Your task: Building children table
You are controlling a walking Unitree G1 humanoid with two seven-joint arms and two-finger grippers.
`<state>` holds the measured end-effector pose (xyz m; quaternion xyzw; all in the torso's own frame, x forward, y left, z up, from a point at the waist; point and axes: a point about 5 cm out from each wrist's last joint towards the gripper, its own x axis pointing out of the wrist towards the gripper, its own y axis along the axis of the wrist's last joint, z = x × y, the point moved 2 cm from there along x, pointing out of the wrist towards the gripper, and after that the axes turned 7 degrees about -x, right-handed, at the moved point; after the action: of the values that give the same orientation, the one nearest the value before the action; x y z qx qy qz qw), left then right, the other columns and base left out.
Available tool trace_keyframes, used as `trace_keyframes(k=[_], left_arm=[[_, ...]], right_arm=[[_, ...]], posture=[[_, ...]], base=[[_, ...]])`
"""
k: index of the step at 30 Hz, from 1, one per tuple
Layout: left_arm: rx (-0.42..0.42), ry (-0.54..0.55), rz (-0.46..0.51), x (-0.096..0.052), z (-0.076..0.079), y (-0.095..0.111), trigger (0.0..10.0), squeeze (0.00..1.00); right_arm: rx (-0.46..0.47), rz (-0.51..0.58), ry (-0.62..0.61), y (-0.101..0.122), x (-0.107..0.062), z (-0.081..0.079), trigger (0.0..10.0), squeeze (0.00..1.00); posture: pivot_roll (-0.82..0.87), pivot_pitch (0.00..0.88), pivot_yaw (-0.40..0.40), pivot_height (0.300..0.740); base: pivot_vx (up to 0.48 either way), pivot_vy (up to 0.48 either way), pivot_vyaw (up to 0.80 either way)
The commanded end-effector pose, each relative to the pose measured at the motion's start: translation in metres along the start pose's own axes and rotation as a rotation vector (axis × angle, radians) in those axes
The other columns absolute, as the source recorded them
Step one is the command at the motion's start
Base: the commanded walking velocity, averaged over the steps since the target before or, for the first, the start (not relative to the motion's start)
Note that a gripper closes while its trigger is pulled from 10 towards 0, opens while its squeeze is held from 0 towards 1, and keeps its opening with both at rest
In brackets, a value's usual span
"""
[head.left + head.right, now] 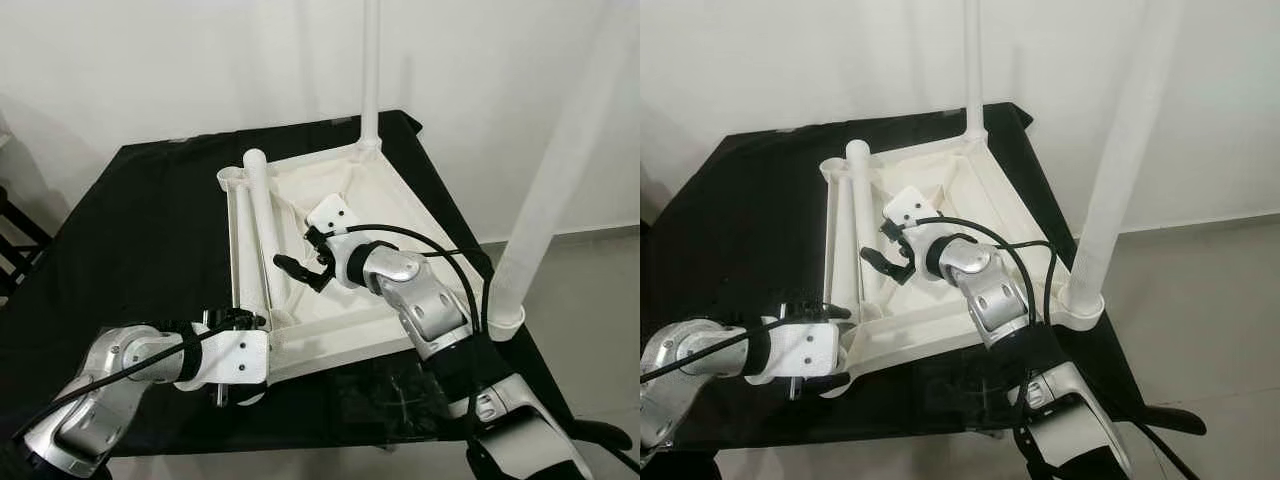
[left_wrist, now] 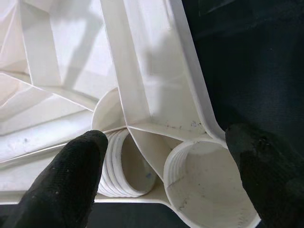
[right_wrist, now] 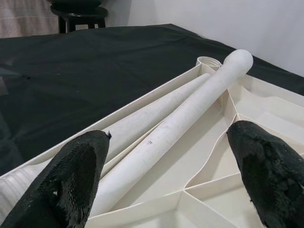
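An upturned white plastic tabletop (image 1: 340, 205) lies underside up on a bench draped in black cloth (image 1: 150, 215), its ribbed frame facing the ceiling. Two white legs already stand upright in their sockets: one at the far corner (image 1: 370, 70), the other at the near right corner (image 1: 545, 190), where its collar sits just past the edge of the bench. Two loose legs (image 1: 262, 225) lie side by side inside the frame along its left side, their rounded ends pointing toward the far wall.

The left pincer (image 2: 161, 175) sits at the near left corner of the tabletop, fingers (image 2: 66, 180) spread wide and holding nothing, one tip over the threaded end of a lying leg (image 2: 121, 164), the other beside the open threaded corner socket (image 2: 204, 185). The right pincer (image 3: 171, 171) hovers above the middle of the frame, also wide open and empty, its fingertips (image 3: 71, 175) pointing toward the upper of the two loose legs (image 3: 190, 107). A dark stool (image 3: 76, 12) stands beyond the bench's left side.
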<state>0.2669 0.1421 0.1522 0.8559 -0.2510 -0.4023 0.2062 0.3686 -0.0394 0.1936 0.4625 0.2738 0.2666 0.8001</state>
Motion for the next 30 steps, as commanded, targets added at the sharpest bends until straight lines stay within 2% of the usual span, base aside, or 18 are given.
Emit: trace_keyframes(k=[1,4,6,8,10,12,15,19,20,21,26,30], left_arm=[[-0.003,0.043,-0.126,0.001,-0.003,-0.024,10.0,0.0],[-0.001,0.135,-0.102,0.005,-0.014,-0.019,10.0,0.0],[-0.001,0.135,-0.102,0.005,-0.014,-0.019,10.0,0.0],[-0.013,0.154,-0.058,0.003,-0.021,-0.012,10.0,0.0],[-0.029,0.08,-0.015,-0.004,-0.018,-0.006,10.0,0.0],[-0.038,-0.039,-0.016,-0.014,-0.007,-0.007,10.0,0.0],[-0.045,-0.072,-0.021,-0.019,-0.005,-0.009,10.0,0.0],[-0.041,-0.014,-0.03,-0.024,-0.016,-0.011,10.0,0.0],[-0.027,0.103,-0.048,-0.025,-0.033,-0.015,10.0,0.0],[-0.024,0.163,-0.054,-0.023,-0.041,-0.017,10.0,0.0],[-0.012,0.245,-0.089,-0.018,-0.049,-0.025,10.0,0.0],[-0.036,0.254,-0.112,-0.009,-0.043,-0.033,10.0,0.0]], right_arm=[[0.008,-0.019,0.009,-0.004,0.002,-0.004,10.0,0.0],[0.008,-0.019,0.009,-0.005,0.002,-0.005,10.0,0.0],[0.008,-0.019,0.009,-0.005,0.002,-0.005,10.0,0.0],[0.008,-0.019,0.01,-0.004,0.002,-0.005,10.0,0.0],[0.009,-0.019,0.011,-0.004,0.002,-0.005,10.0,0.0],[0.01,-0.02,0.011,-0.004,0.003,-0.005,10.0,0.0],[0.01,-0.02,0.011,-0.004,0.003,-0.005,10.0,0.0],[0.011,-0.021,0.011,-0.005,0.003,-0.005,10.0,0.0],[0.011,-0.022,0.011,-0.005,0.003,-0.005,10.0,0.0],[0.012,-0.022,0.013,-0.005,0.003,-0.006,10.0,0.0],[0.011,-0.022,0.016,-0.005,0.003,-0.006,10.0,0.0],[0.011,-0.027,0.012,-0.006,0.003,-0.005,10.0,0.0]], posture=[[-0.02,0.065,0.11,0.74],[-0.02,0.065,0.11,0.74],[-0.02,0.065,0.11,0.74],[-0.02,0.066,0.109,0.74],[-0.02,0.067,0.109,0.74],[-0.02,0.066,0.109,0.74],[-0.02,0.066,0.11,0.74],[-0.02,0.066,0.109,0.74],[-0.02,0.067,0.108,0.74],[-0.02,0.068,0.108,0.74],[-0.02,0.071,0.105,0.74],[-0.02,0.071,0.106,0.74]], base=[[0.0,0.0,0.0],[0.0,0.0,0.0],[0.0,0.0,0.0],[0.0,0.0,0.0],[0.0,0.0,0.0],[0.0,0.0,0.0],[0.0,0.0,0.0],[0.0,0.0,0.0],[0.0,0.0,0.0],[0.0,0.0,0.0],[0.0,0.0,0.0],[0.0,0.0,0.0]])
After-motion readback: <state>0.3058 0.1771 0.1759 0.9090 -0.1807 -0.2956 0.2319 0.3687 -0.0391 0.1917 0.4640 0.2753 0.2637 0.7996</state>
